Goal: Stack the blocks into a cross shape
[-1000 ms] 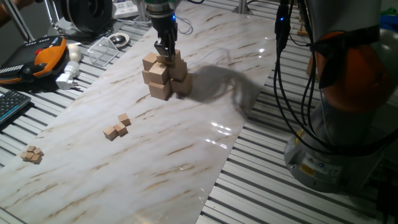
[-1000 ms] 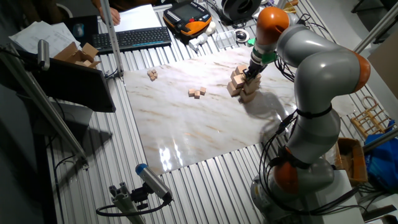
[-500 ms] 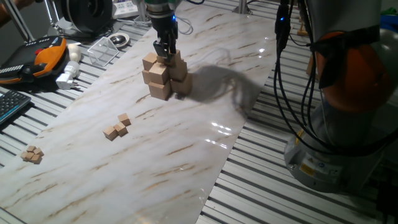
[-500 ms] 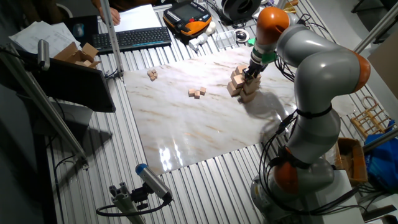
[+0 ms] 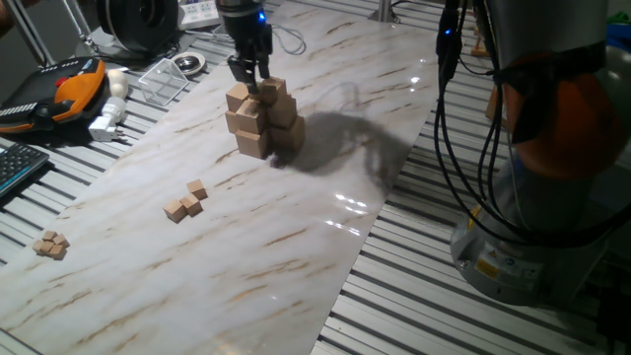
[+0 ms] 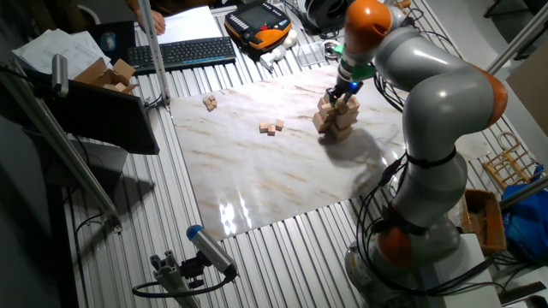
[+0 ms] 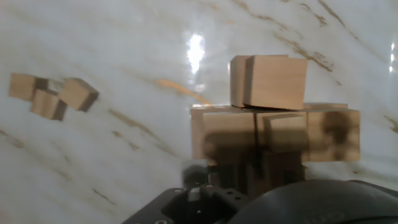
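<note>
The gripper (image 5: 248, 75) now hangs just above the top of the cross shape (image 5: 261, 116), its jaws slightly parted with nothing visible between them; half a second ago it sat lower, down among the upper cubes, so it has let go and lifted away towards the far edge of the marbled table sheet (image 5: 296, 247). In the other fixed view the gripper's fingers still appear right at the top cubes of the cross shape (image 6: 336, 117). The hand view shows the cross shape (image 7: 273, 118) from close by, with one cube resting on the top tier, a little off to one side; I judge this the piece just placed, and it sits upright and stable. That would mean one placement is done and the arm is free to fetch another. Of the blocks, three (image 5: 185, 200) lie together near the middle of the sheet and a further small group (image 5: 49, 244) near its left edge, so the stack is probably not yet finished.
</note>
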